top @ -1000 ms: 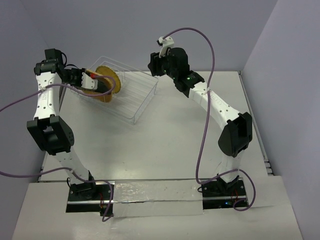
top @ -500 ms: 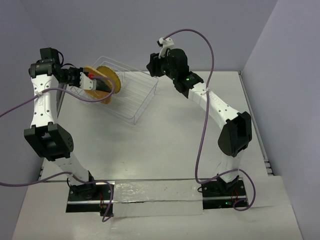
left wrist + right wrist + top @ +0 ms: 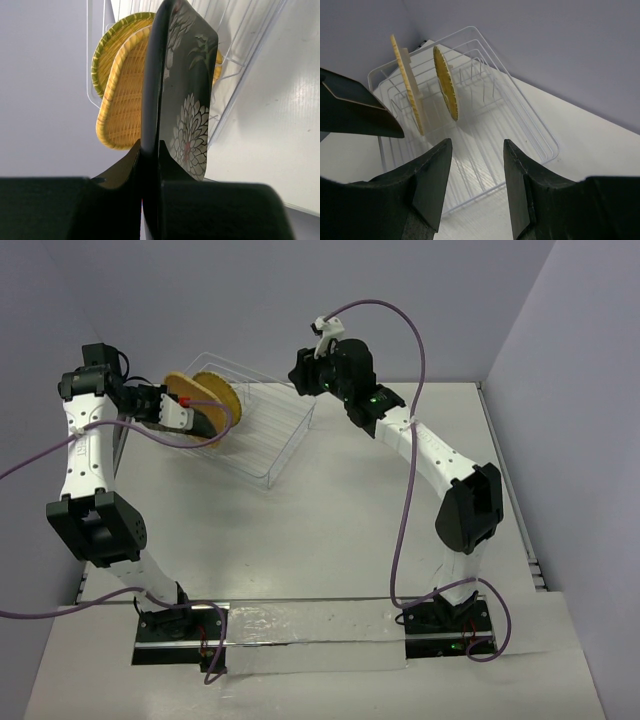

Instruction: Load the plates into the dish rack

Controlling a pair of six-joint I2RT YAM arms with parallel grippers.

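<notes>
L wrist cam alone shows flowers on black plate (image 3: 187, 100), pinched edge-on in L claw (image 3: 150, 150); R wrist cam: orange plate (image 3: 409, 95) & yellow plate (image 3: 446, 85) upright in dish rack (image 3: 520, 125), 11 o'clock on table (image 3: 350, 520), R claw (image 3: 476, 150) half open, empty.

No words, labels, brand marks, numbers or signs can be read in any of the views. The only print to be seen is the white flower pattern on the black plate (image 3: 192, 125), which is a picture, not lettering.
</notes>
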